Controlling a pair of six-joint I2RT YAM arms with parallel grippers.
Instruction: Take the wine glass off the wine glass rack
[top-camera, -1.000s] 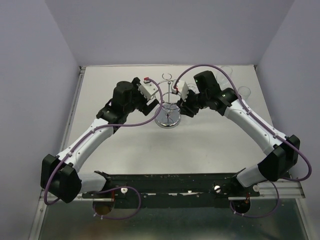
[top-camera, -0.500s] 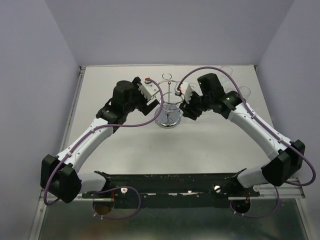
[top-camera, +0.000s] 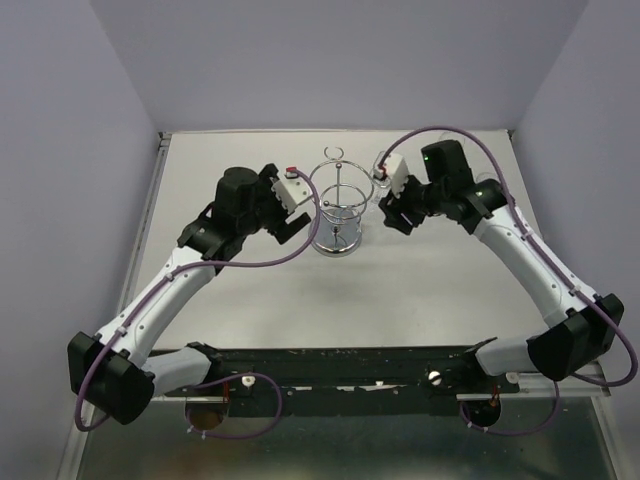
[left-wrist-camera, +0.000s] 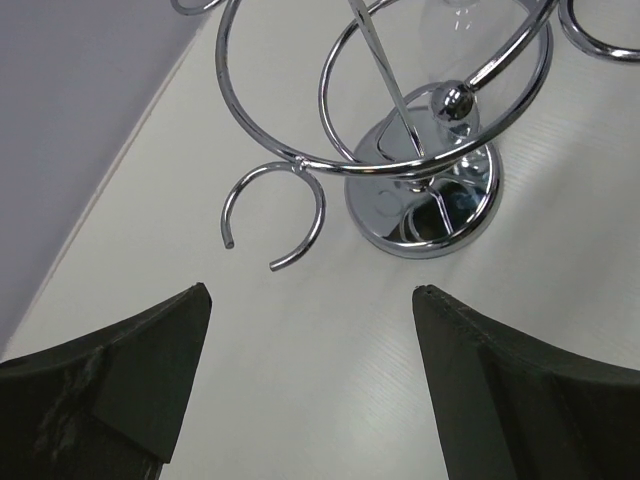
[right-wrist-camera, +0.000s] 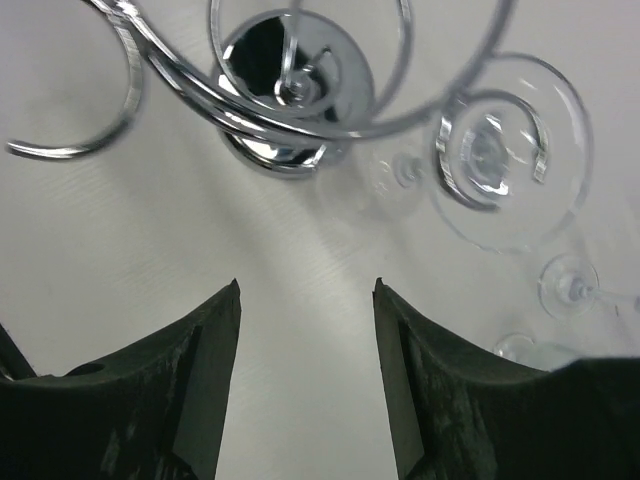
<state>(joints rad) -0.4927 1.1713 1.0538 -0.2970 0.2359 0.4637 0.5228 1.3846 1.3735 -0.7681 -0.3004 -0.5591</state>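
Observation:
The chrome wine glass rack (top-camera: 338, 212) stands mid-table between my two arms. In the right wrist view its mirrored base (right-wrist-camera: 292, 75) and ring show. A clear wine glass (right-wrist-camera: 505, 150) hangs foot-up in one small loop at the right, blurred. In the left wrist view the rack (left-wrist-camera: 425, 205) shows an empty loop (left-wrist-camera: 275, 215) facing me. My left gripper (top-camera: 296, 220) (left-wrist-camera: 310, 295) is open and empty, left of the rack. My right gripper (top-camera: 396, 214) (right-wrist-camera: 305, 285) is open and empty, right of the rack, short of the glass.
More clear glasses (right-wrist-camera: 568, 288) lie or stand on the white table beyond the rack at the right. The lilac back wall and side walls close the table in. A black rail (top-camera: 340, 355) runs along the near edge.
The right gripper has drawn back from the rack, to the right and up. The left gripper has pulled back a little toward the near edge. The rack stands where it was.

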